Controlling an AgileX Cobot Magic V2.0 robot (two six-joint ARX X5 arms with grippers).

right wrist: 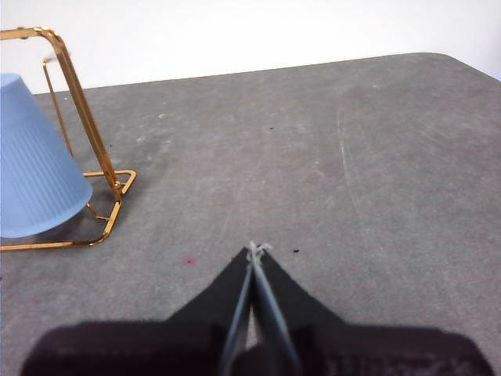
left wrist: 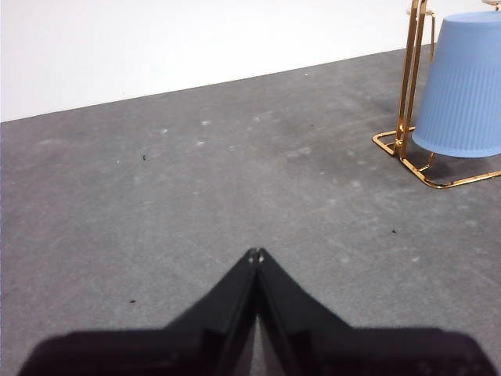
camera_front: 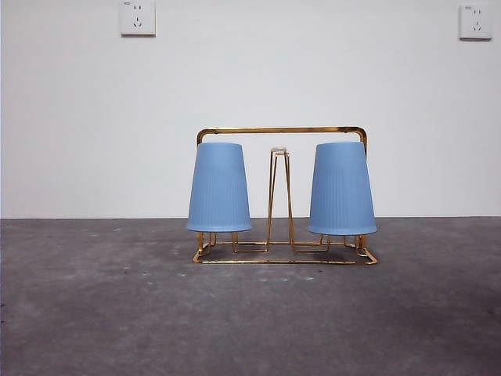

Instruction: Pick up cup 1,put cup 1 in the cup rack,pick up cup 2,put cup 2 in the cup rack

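Left pincer (left wrist: pixel 256 254): jaws pressed together tip to tip, holding nothing, low over bare grey surface (left wrist: pixel 196 196), well apart from the rack. Right pincer (right wrist: pixel 256 249): likewise closed and empty, off to the rack's other side.

Cup rack (camera_front: pixel 282 131): shiny gold wire, arched rectangular handle frame, flat base, narrow upright prong in the middle. Standing mid-surface before a white wall.

Left cup (camera_front: pixel 219 188) and right cup (camera_front: pixel 342 189): both already upside down on the rack, one at each end, mouths just above the base. Pale blue, finely ribbed, tapered, no handles.

Handling, as you should judge it: cups look like light, thin plastic, a little springy and likely slippery. If you lift one, grip across the ribbed wall near mid-height, gently. The rack looks stiff but light, so it may shift if nudged.
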